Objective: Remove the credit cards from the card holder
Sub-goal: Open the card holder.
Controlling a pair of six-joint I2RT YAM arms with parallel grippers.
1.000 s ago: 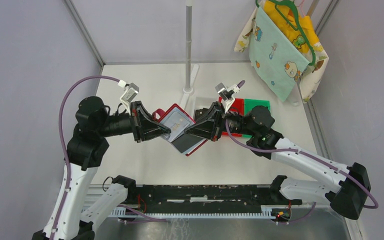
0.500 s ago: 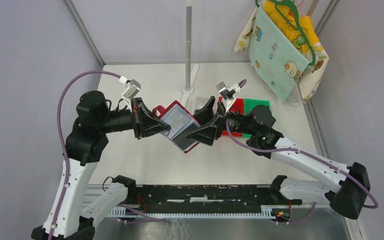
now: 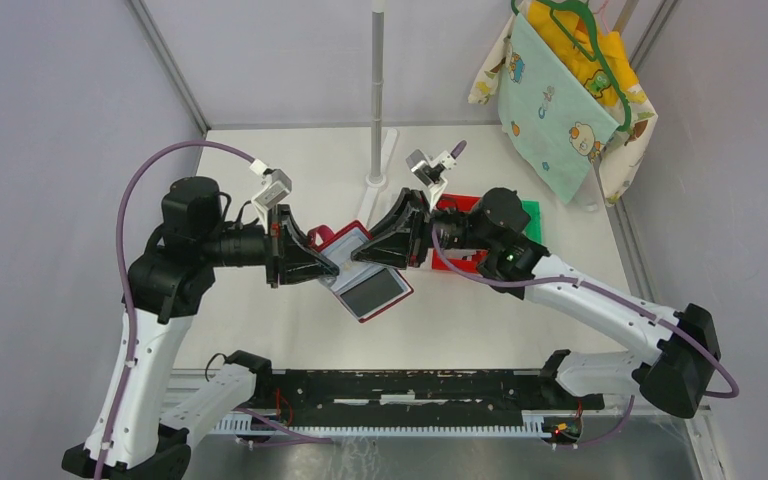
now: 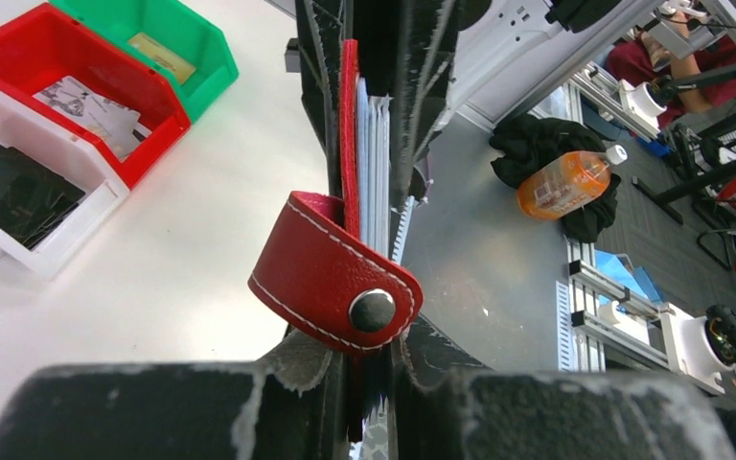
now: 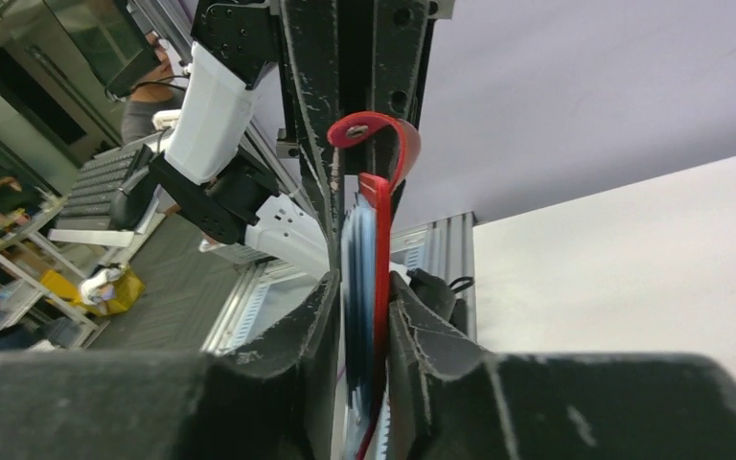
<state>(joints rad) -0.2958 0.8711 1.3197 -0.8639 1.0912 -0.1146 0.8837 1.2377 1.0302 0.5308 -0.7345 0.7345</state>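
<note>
We note the card holder point(image 3: 375, 292) held clear of the table point(image 3: 520, 310), just on the near side of the pole point(image 3: 376, 90), its lower leaf hanging open. The left gripper point(image 3: 332, 262) reaches in from the pole's left, jaws nearly closed and clamped on the red cover beside the snap strap point(image 4: 335, 287). The right gripper point(image 3: 362, 254) reaches in from the pole's right, jaws narrow, pads pressed on either side of the upper leaf and the credit cards point(image 5: 355, 259). The cards sit edge-on inside the holder.
</note>
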